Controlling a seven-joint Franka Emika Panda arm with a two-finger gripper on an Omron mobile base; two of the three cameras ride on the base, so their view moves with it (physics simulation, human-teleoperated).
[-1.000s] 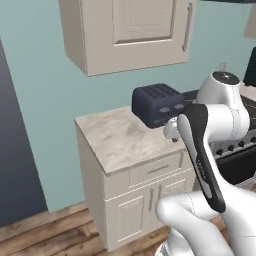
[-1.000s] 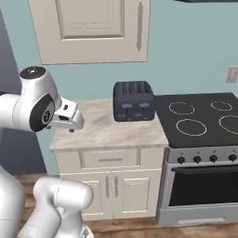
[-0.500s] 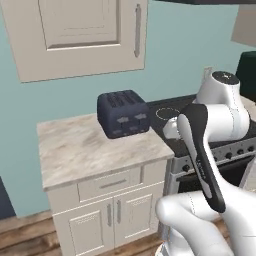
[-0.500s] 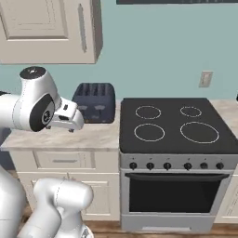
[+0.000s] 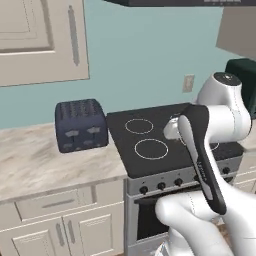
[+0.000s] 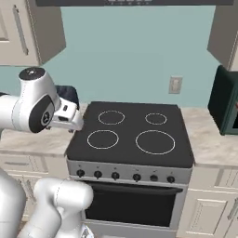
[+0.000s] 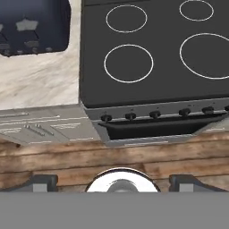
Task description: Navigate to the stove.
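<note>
Nearly there: stove dead ahead, toaster just left of it; end effector open and empty.

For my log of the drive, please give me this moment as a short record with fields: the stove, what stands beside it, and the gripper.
stove: black glass top with four white rings, nothing on it
stove front: silver panel with a row of black knobs, dark oven door below
left of stove: dark blue toaster on the marble counter
right of stove: dark green toaster oven on the counter
wall: outlet behind the stove
gripper: fingertips at the bottom of the hand view, apart, holding nothing
</note>
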